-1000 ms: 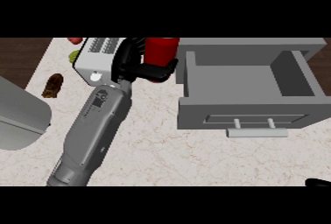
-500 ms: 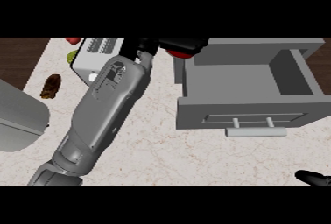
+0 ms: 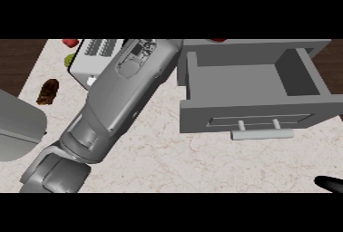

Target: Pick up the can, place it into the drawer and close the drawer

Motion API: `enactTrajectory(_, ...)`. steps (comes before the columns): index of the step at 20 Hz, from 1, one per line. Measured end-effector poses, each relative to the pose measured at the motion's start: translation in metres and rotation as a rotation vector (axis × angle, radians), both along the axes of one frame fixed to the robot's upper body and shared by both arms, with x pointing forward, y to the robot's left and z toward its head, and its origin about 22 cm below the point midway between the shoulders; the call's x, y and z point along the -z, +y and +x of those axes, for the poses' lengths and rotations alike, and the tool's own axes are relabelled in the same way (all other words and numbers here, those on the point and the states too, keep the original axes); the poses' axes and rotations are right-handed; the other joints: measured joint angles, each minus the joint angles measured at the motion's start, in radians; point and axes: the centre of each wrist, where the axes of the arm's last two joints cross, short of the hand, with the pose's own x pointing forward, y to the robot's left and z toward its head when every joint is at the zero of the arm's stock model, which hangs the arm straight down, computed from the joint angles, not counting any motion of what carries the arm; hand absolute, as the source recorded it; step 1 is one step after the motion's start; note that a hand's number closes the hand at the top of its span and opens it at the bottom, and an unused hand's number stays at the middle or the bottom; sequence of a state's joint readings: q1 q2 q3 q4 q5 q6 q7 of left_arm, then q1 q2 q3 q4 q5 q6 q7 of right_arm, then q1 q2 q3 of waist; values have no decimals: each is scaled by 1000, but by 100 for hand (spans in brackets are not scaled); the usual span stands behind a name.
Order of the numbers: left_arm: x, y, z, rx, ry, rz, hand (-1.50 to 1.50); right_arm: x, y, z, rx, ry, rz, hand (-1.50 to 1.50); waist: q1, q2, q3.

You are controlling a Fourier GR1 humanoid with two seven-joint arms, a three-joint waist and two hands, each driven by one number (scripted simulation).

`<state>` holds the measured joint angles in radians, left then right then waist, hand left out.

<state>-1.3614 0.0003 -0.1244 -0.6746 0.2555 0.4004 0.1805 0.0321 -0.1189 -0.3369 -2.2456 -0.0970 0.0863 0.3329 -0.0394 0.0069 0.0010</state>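
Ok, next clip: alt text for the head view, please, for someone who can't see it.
The robot's left forearm stretches diagonally up the marble counter toward the top edge, its hand out of sight, beside an open grey drawer that looks empty. A sliver of red shows behind the drawer; a dark fingertip of the right hand shows at lower right.

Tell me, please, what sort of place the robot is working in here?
Most likely a kitchen: a pale marbled counter carries an open grey drawer unit with a bar handle, a white toaster-like appliance and small food items such as a brown one by the edge.
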Motion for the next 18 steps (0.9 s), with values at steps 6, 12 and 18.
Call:
enactTrajectory(6,-17,-22,-1,-12,11,39,150,-5,0,5,-14,-6,0,-150,-17,3,1)
enactTrajectory(12,-17,-28,3,-41,3,75,150,-11,4,4,-26,-11,-2,-150,-35,8,1)
enactTrajectory(18,-13,-31,5,-133,-5,82,-150,-10,8,10,-44,-11,-15,-150,-56,14,2)
